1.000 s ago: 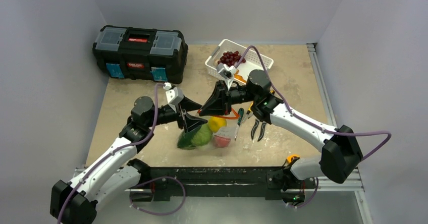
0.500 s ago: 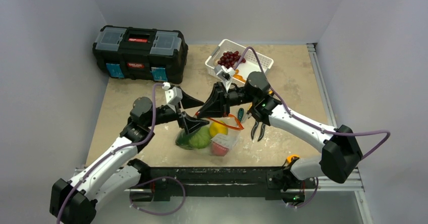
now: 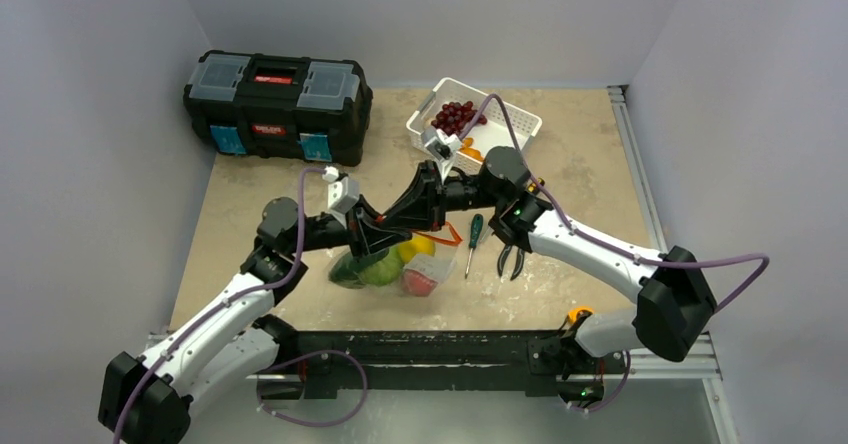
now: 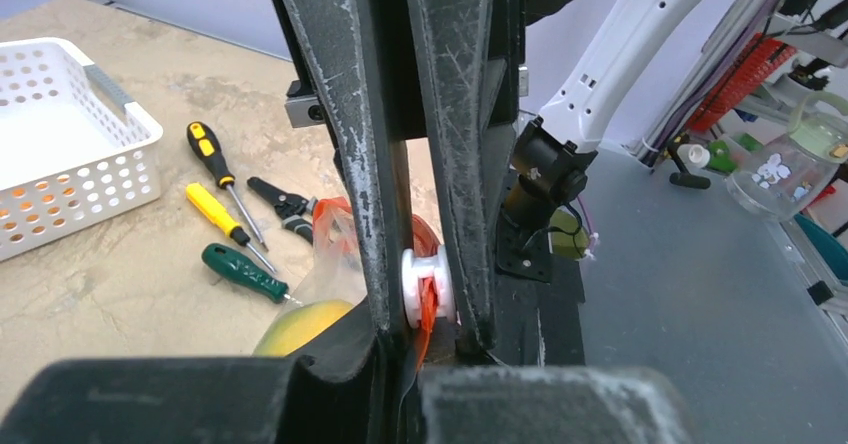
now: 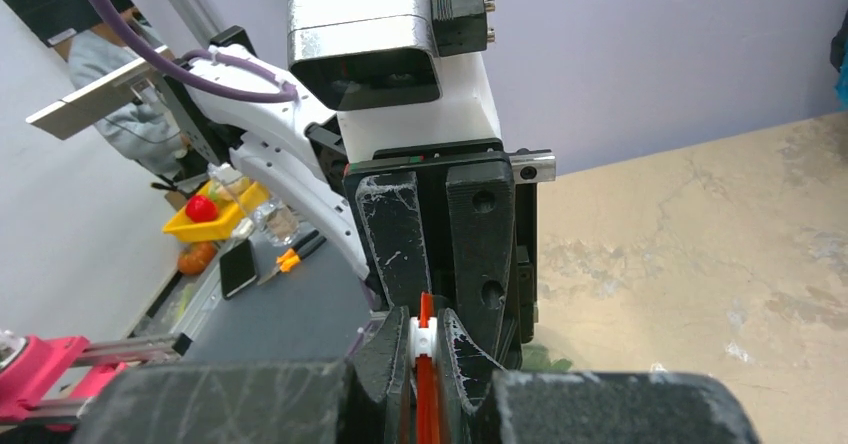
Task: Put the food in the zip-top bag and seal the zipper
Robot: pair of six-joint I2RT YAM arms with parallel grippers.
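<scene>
The slider point(image 4: 428, 289) is clamped in the closed right gripper point(image 5: 428, 339). The zipper point(image 3: 449, 233) at its 9 o'clock is pinched by the left gripper point(image 3: 380, 236), presumably anchoring the zip-top bag point(image 3: 432, 264) for sealing.

Soft even light from above, faint shadows on the table point(image 3: 585, 169), top view sharp, wrist views blurred and dark along the bottom edge
</scene>
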